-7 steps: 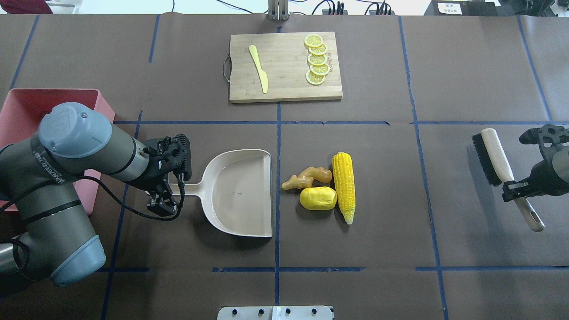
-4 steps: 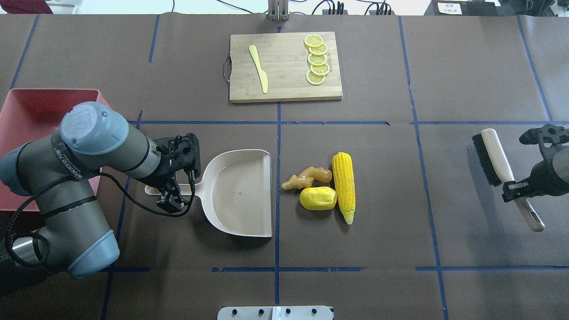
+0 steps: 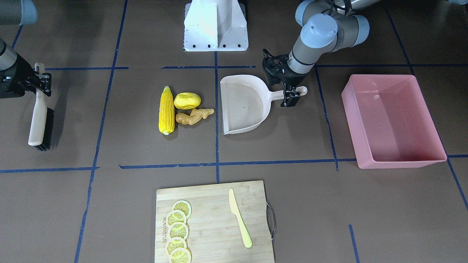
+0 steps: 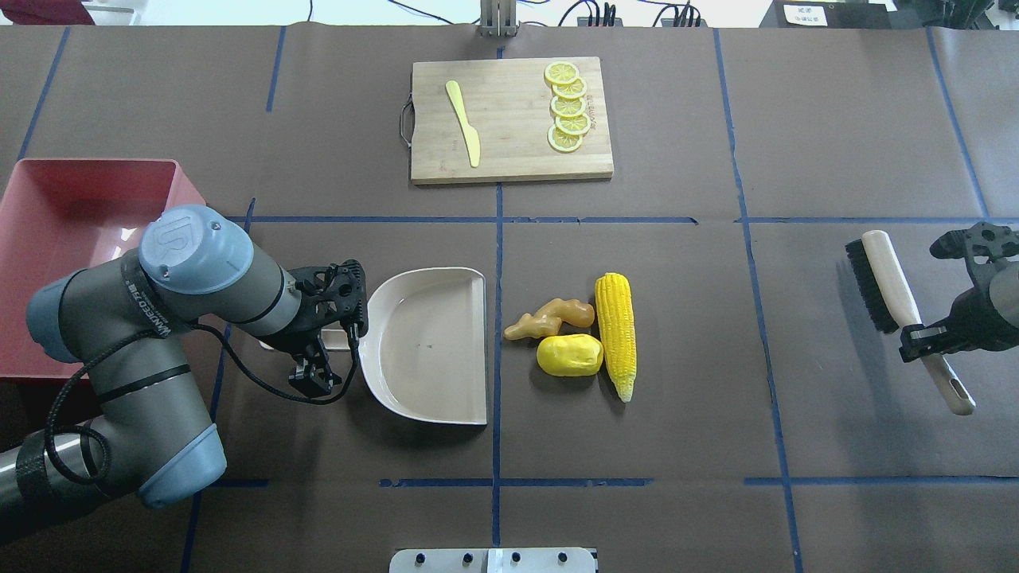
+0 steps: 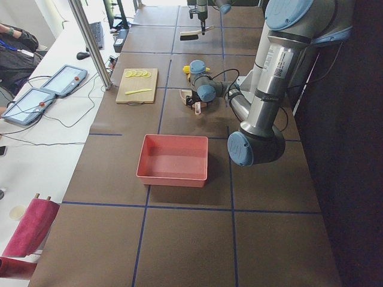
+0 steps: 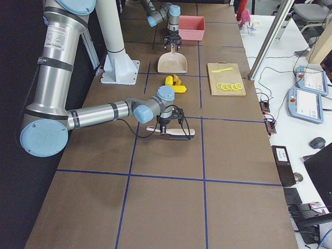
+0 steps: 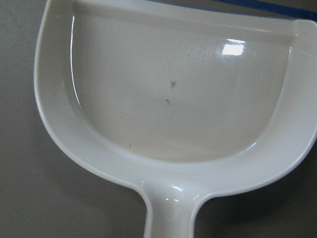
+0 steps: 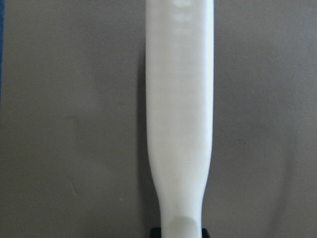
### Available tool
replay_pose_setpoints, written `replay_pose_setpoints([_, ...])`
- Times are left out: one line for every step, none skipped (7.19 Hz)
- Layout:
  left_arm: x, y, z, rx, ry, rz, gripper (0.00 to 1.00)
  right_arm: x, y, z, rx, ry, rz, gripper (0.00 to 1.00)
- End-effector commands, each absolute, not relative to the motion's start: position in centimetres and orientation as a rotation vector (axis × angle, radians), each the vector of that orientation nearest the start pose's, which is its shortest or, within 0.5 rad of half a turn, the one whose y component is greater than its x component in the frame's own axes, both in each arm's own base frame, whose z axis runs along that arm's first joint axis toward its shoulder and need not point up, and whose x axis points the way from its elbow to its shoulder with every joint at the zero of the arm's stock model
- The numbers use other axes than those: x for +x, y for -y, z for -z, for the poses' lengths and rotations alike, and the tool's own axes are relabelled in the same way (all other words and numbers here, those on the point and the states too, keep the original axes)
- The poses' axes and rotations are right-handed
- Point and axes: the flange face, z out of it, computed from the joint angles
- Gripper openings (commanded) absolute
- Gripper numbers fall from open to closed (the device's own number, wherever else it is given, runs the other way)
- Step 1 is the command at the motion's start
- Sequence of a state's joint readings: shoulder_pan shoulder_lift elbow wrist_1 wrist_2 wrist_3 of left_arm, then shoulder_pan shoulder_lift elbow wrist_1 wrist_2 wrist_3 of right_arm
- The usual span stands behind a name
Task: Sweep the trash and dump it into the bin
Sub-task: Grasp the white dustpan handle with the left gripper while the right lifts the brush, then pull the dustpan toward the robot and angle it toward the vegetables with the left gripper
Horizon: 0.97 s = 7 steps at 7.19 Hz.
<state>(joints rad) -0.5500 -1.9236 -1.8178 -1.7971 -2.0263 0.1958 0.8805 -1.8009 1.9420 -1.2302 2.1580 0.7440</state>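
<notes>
The trash lies together mid-table: a corn cob (image 4: 615,330), a yellow potato lump (image 4: 569,355) and a tan ginger root (image 4: 553,316). To their left a beige dustpan (image 4: 430,342) lies flat with its open edge facing them. My left gripper (image 4: 314,350) is open and straddles the dustpan's handle (image 3: 292,91), with one finger (image 3: 288,101) beside it. The pink bin (image 4: 48,231) stands at the far left and has nothing in it. My right gripper (image 4: 923,338) is shut on the handle of a black-bristled brush (image 4: 884,278) at the far right.
A wooden cutting board (image 4: 509,135) at the back centre holds a pale yellow knife (image 4: 463,123) and several lemon slices (image 4: 567,107). Blue tape lines cross the brown table cover. The robot's white base (image 3: 215,29) stands at the near edge.
My left arm has moved down, and its gripper is now lower over the dustpan's handle. The right arm and brush have not moved.
</notes>
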Motion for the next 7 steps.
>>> replay_pose_setpoints([47.5,39.3,-33.6,0.599,-0.773,-1.315,0.99,-20.7,37.2,-54.8,-0.026,0.740,0.091,0.00])
replay_pose_setpoints([48.0,39.6,-33.6,0.594,-0.772,-1.315,0.96,-20.7,37.2,-54.8,-0.026,0.740,0.091,0.00])
replay_pose_setpoints([48.4,39.9,-33.7,0.588,-0.769,-1.314,0.89,-20.6,37.1,-54.9,-0.027,0.739,0.091,0.00])
replay_pose_setpoints([48.5,39.8,-33.5,0.589,-0.769,-1.314,0.71,-20.6,37.1,-54.9,-0.027,0.739,0.091,0.00])
replay_pose_setpoints([48.4,39.9,-33.5,0.587,-0.766,-1.318,0.45,-20.6,37.1,-54.9,-0.027,0.739,0.091,0.00])
replay_pose_setpoints([48.1,40.3,-33.6,0.607,-0.752,-1.353,0.28,-20.6,37.1,-54.9,-0.027,0.739,0.091,0.00])
replay_pose_setpoints([47.5,40.8,-33.4,0.624,-0.744,-1.360,0.20,-20.6,37.1,-54.9,-0.027,0.739,0.091,0.00])
